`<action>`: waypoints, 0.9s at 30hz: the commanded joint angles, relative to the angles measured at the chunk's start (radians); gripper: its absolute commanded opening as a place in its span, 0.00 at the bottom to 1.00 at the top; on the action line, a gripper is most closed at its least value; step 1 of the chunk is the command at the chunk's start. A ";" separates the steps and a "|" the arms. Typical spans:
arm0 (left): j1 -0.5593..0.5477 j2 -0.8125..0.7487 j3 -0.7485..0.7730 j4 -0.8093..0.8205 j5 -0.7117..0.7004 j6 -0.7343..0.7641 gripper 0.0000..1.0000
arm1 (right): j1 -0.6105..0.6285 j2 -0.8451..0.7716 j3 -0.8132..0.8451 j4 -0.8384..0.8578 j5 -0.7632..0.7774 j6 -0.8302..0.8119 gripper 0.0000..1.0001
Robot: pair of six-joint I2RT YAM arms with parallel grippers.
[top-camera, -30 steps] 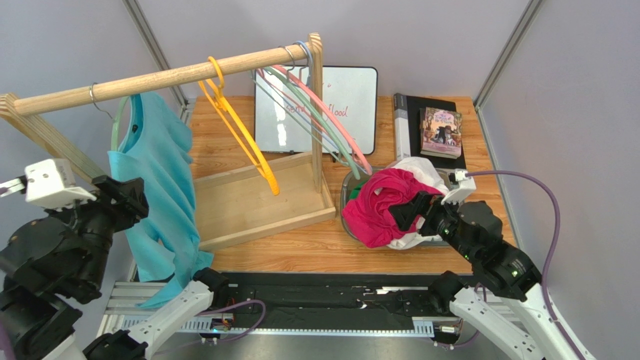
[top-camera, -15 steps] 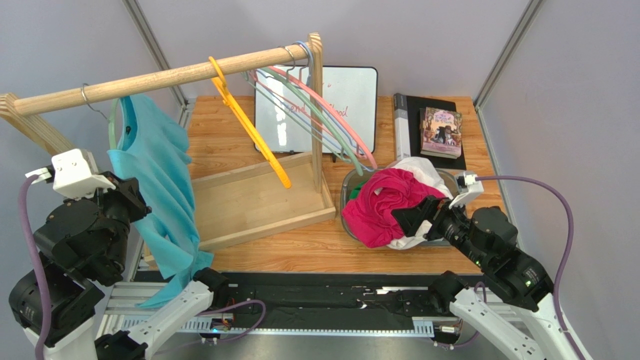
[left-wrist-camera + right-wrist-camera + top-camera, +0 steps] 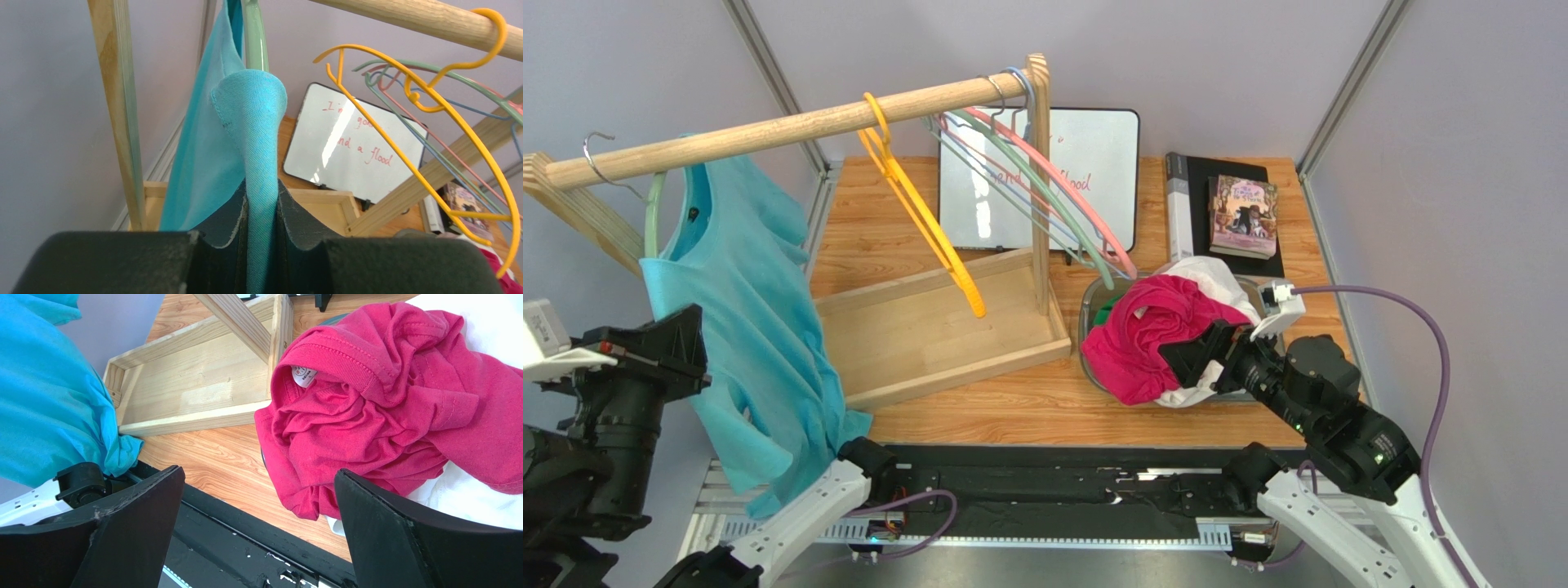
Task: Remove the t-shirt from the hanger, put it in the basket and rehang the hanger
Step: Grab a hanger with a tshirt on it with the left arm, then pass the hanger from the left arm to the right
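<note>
At the far left, near edge of the scene, the left gripper (image 3: 683, 347) is clenched on a fold of the teal t-shirt (image 3: 750, 312). The left wrist view shows the cloth pinched tight between both fingers (image 3: 224, 220). The t-shirt hangs on the green hanger (image 3: 651, 214), whose hook sits over the left end of the rod (image 3: 805, 123). The neckline lies around the hanger's top and the body is drawn toward the gripper. From this I judge the pull begun but the removal not done: the garment is on the hanger and neither shoulder looks free, though the far shoulder is hidden. What is left is to slip collar and shoulders off, then carry the t-shirt clear. Further right, a bare yellow hanger (image 3: 922, 221) hangs from the rod. At the right, the right gripper (image 3: 1192, 355) hovers released, jaws wide. It is just beside the pink shirt (image 3: 1149, 331) heaped in a bin (image 3: 1090, 321) on the surface (image 3: 1014, 404), and it holds nothing.
</note>
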 commanded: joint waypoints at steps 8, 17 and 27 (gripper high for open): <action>0.005 -0.122 -0.012 0.092 0.233 -0.097 0.00 | 0.003 0.003 -0.030 0.045 -0.021 -0.008 1.00; 0.005 -0.306 -0.491 0.104 0.505 -0.284 0.00 | 0.003 -0.005 -0.076 0.122 -0.115 -0.015 1.00; 0.005 -0.401 -0.866 0.219 0.659 -0.547 0.00 | 0.018 0.058 -0.154 0.261 -0.185 0.020 1.00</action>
